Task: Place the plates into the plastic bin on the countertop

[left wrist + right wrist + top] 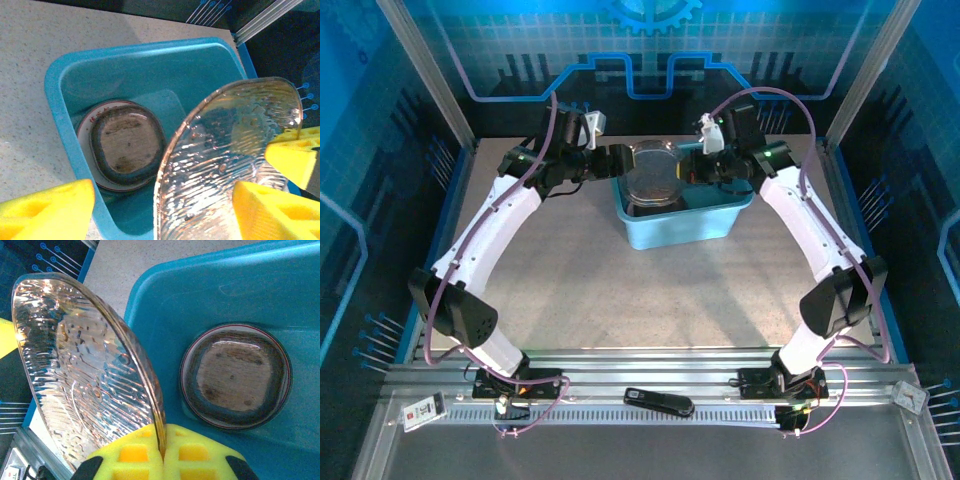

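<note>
My right jaws are clenched on the rim of a clear ribbed plate [85, 365], holding it on edge over the blue bin [670, 228]. My left jaws stand released, wide apart, with that plate's other side between their yellow pads [45, 210]. The bin sits by the middle of the counter's [620, 290] far edge. On its floor a brown plate [127, 145] lies on a round white plate [83, 131].

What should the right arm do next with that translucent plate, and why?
Probably lower the translucent plate into the bin and tilt it flat over the stacked plates. The right pincer is shut on its rim, holding it on edge above the bin, while the left pincer stands open.
</note>
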